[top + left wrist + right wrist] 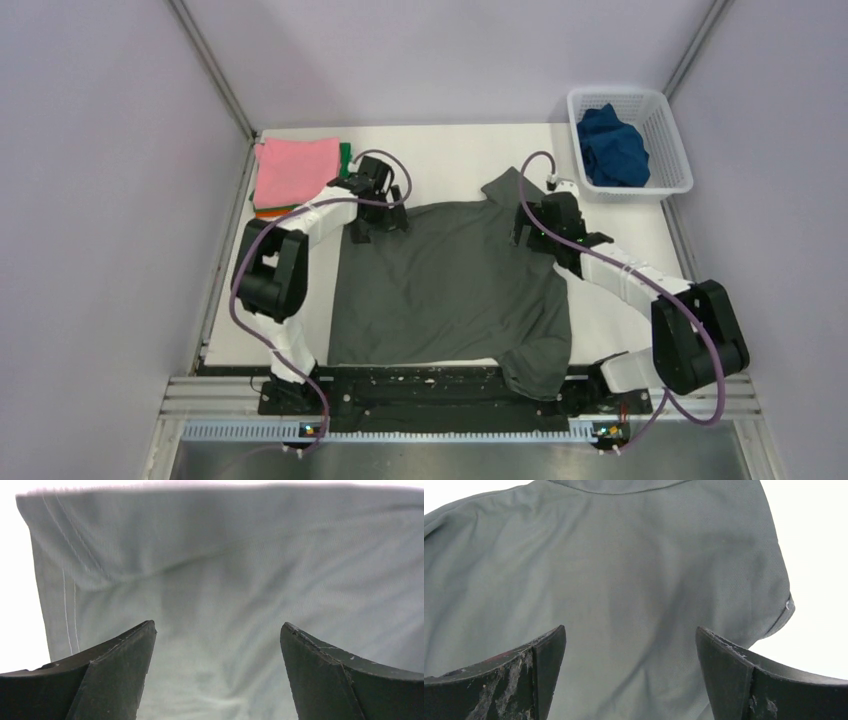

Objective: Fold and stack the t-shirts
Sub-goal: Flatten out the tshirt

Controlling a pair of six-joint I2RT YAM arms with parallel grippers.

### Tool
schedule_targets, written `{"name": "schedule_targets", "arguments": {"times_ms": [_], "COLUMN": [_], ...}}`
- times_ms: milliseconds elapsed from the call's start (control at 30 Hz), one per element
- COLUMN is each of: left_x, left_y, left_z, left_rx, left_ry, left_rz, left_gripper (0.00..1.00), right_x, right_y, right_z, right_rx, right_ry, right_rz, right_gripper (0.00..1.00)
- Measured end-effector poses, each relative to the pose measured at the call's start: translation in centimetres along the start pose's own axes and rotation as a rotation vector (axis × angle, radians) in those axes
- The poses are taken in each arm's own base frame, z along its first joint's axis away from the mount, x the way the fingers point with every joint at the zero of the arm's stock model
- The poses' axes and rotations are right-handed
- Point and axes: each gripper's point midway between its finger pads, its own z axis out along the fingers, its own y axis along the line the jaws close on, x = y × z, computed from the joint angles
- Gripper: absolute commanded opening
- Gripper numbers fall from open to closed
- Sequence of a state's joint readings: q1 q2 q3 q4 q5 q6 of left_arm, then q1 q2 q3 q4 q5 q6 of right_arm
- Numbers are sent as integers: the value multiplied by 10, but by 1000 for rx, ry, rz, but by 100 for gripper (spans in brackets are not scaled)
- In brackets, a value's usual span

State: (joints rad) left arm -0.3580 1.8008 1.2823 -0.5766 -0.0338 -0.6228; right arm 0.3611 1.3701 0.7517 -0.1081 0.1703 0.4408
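Observation:
A dark grey t-shirt [450, 285] lies spread flat on the white table, a sleeve hanging at the front edge. My left gripper [378, 218] is open over its far left corner; the left wrist view shows the cloth [215, 590] between the spread jaws. My right gripper [532, 232] is open over the far right shoulder, with the cloth [624, 580] below the jaws. A folded pink t-shirt [296, 170] tops a stack at the far left, with green [345, 158] and orange [270, 211] edges under it. A dark blue t-shirt [612, 146] lies crumpled in the basket.
A white plastic mesh basket [668, 140] stands at the far right corner of the table. The table [450, 155] is bounded by grey walls on both sides and at the back. A metal rail runs along the near edge.

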Motion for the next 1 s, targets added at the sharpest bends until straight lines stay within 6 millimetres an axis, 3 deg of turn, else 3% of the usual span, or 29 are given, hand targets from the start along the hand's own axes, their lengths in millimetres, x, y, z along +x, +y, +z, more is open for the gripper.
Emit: {"name": "schedule_targets", "arguments": {"times_ms": [167, 300, 433, 600, 733, 833, 1000], "left_x": [-29, -54, -100, -177, -209, -198, -111], "left_y": [5, 12, 17, 20, 7, -9, -28], "left_z": [36, 53, 62, 56, 33, 23, 5], "left_rx": [-85, -138, -142, -98, -19, 39, 79], "left_ry": [-25, -60, -132, -260, -329, -319, -209], "left_rz": [1, -5, -42, -94, -105, -84, -1], "left_gripper": [99, 99, 99, 99, 99, 99, 99], "right_x": [7, 18, 26, 24, 24, 26, 27], "right_y": [-5, -13, -18, -22, -23, -28, -40], "right_z": [12, 23, 29, 31, 31, 25, -1], "right_rx": [-4, 14, 21, 29, 36, 54, 77], "right_ry": [28, 70, 100, 98, 95, 89, 49], "right_rz": [23, 32, 37, 45, 47, 64, 136], "right_gripper": [99, 99, 98, 99, 99, 99, 99]}}
